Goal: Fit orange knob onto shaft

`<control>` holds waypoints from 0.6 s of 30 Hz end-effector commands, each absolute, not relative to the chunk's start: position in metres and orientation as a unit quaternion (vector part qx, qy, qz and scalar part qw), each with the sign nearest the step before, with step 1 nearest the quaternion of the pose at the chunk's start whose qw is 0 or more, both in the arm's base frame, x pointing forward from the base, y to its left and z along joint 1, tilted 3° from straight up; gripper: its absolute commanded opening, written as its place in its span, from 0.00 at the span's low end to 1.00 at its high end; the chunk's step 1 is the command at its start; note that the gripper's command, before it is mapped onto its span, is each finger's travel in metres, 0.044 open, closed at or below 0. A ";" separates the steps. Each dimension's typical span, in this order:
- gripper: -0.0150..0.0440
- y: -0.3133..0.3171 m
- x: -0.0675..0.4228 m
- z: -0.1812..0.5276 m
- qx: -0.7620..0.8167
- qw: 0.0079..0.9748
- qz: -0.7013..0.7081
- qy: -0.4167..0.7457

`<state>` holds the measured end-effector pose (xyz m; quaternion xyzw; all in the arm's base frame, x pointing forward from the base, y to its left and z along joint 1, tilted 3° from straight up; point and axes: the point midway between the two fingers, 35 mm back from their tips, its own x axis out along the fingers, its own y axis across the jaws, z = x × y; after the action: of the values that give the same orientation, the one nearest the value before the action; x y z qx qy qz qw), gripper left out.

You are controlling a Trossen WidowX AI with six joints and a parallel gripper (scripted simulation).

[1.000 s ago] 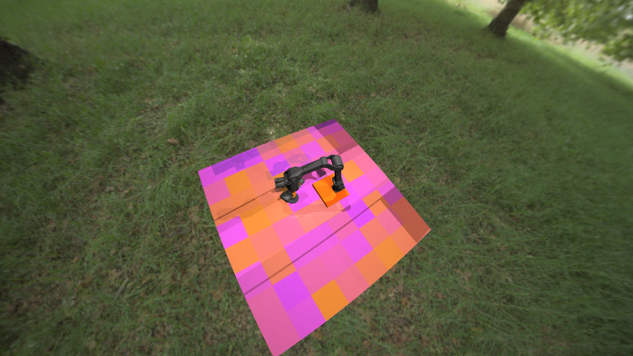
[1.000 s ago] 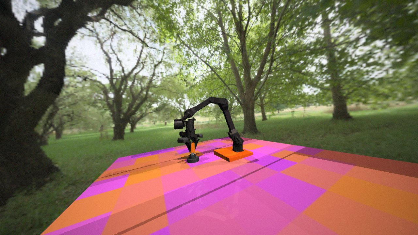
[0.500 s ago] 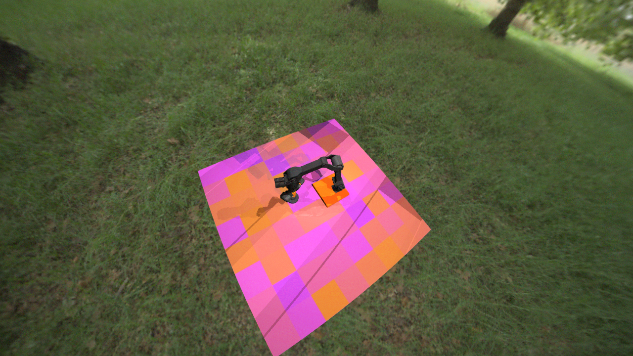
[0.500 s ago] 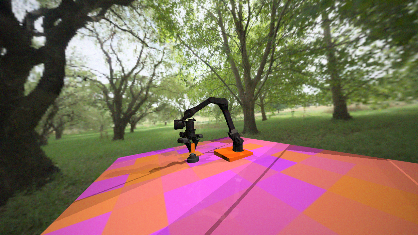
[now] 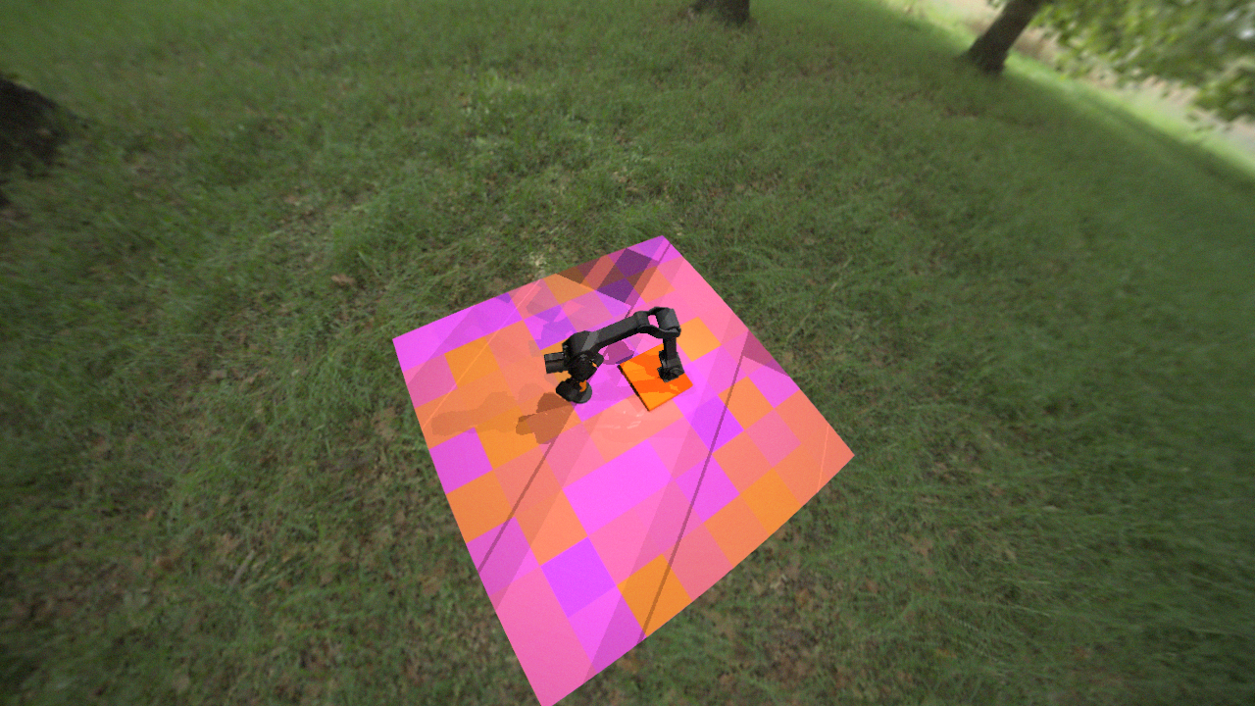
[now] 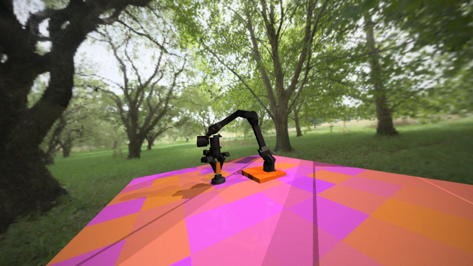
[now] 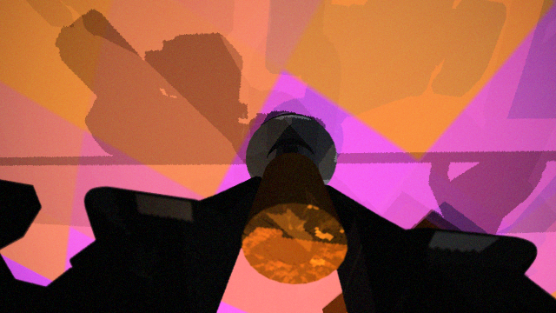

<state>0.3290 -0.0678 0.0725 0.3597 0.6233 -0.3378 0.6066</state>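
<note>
1. We see one black arm (image 6: 246,116) rising from an orange base plate (image 6: 254,176) on a table (image 6: 297,224) patterned in pink, magenta and orange squares, with grass (image 5: 263,176) around it and trees (image 6: 281,99) behind.
2. The arm bends over at its elbow and points its gripper (image 6: 217,169) straight down above the round pedestal (image 6: 218,180), which stands on the table just beside the base plate.
3. The fingers are closed partway on the orange knob (image 7: 294,235), pressing it from both sides; they stand about half open because the knob fills the gap.
4. In the wrist view we look down along the knob: its round orange top is nearest the camera, and its darker body narrows toward the dark grey pedestal (image 7: 261,143) directly below.
5. In the exterior view the knob (image 6: 218,167) sits upright between the fingertips, its lower end just above the pedestal; we cannot tell whether it touches.
6. The knob hides the shaft, so we cannot tell how the flat sides are aligned.
7. The arm's shadow (image 6: 195,191) falls on the table beside the pedestal.
</note>
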 end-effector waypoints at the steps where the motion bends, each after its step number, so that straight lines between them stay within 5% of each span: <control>1: 0.25 -0.068 0.329 0.072 0.359 0.607 -0.338 0.623; 18: 0.25 -0.068 0.329 0.069 0.359 0.607 -0.339 0.622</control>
<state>0.3293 -0.0680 0.0709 0.3553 0.6252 -0.3330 0.6099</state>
